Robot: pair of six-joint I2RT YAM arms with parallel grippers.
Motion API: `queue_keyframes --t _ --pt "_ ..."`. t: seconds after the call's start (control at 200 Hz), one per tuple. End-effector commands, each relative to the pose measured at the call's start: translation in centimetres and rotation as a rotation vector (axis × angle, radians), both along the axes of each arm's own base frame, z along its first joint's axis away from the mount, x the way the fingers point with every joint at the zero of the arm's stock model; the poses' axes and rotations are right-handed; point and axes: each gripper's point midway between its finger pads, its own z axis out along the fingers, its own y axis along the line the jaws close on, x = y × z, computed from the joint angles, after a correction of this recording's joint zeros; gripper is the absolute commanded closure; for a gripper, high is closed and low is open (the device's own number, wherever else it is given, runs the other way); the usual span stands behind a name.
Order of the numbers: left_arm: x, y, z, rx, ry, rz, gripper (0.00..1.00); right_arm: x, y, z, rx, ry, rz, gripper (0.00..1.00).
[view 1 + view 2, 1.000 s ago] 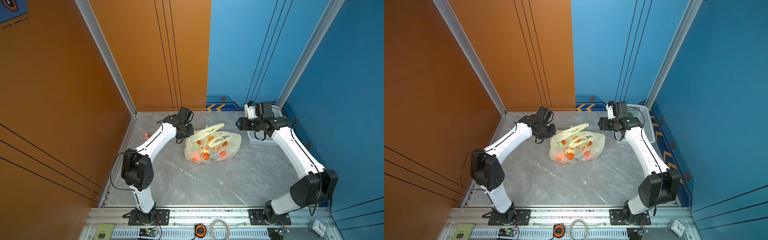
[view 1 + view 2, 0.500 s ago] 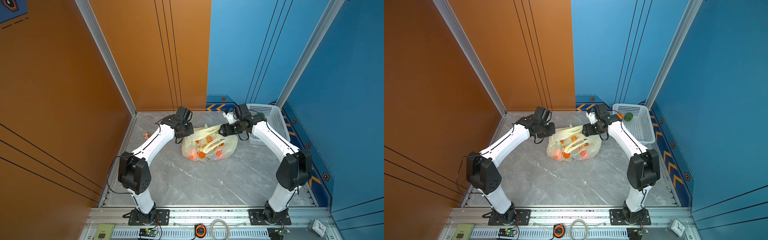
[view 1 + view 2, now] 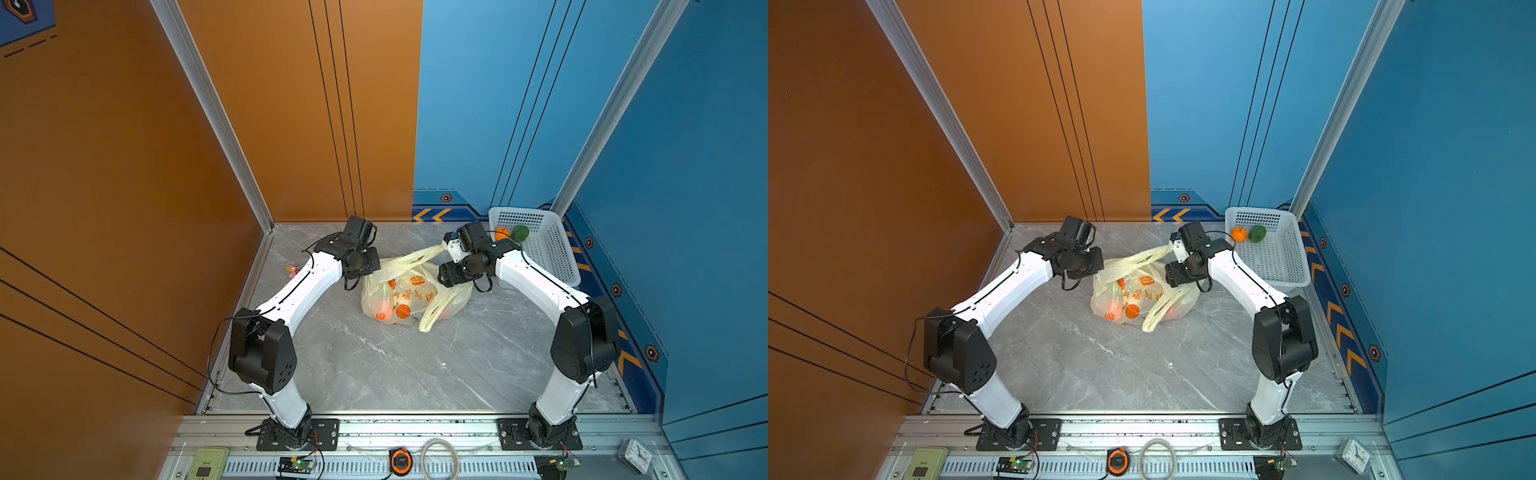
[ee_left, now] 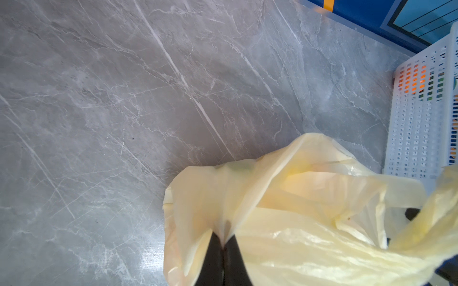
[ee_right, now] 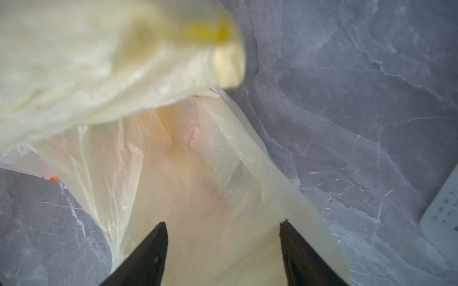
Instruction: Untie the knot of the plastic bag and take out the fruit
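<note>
In a top view the plastic bag (image 3: 405, 297) is seen on the surface (image 3: 374, 365) between the arms; no knot can be made out. In the left wrist view the left pincer (image 4: 224, 244) is clamped shut on a fold of bag, best held taut. In the right wrist view the right pincer (image 5: 223, 224) is spread wide and empty over the bag; the fruit (image 5: 188, 133), a blurred orange glow through plastic, should be approached slowly.

The plastic bag (image 3: 409, 297) bears illegible red writing.
</note>
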Motion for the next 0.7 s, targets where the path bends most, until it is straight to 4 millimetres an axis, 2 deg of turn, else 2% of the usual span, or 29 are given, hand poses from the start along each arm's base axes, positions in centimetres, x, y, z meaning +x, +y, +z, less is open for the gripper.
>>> queue_keyframes --t 0.0,0.18,0.335,0.551,0.696 --pt "0.0 0.3 1.5 -0.027 -0.045 0.014 1.00 -1.3 1.5 1.0 0.068 0.005 0.059 0.22" --pt "0.0 0.2 1.9 -0.059 -0.062 0.016 1.00 -1.5 2.5 1.0 0.103 0.014 0.079 0.18" --pt "0.1 -1.0 2.5 -0.120 -0.095 -0.023 1.00 1.2 3.3 2.9 0.175 -0.074 -0.004 0.12" --pt "0.3 -2.0 3.4 -0.216 -0.152 -0.040 1.00 3.9 3.8 0.8 0.260 -0.023 -0.125 0.14" --pt "0.1 -1.0 2.6 -0.233 -0.143 -0.003 1.00 3.7 3.4 1.5 0.354 -0.021 -0.149 0.13"
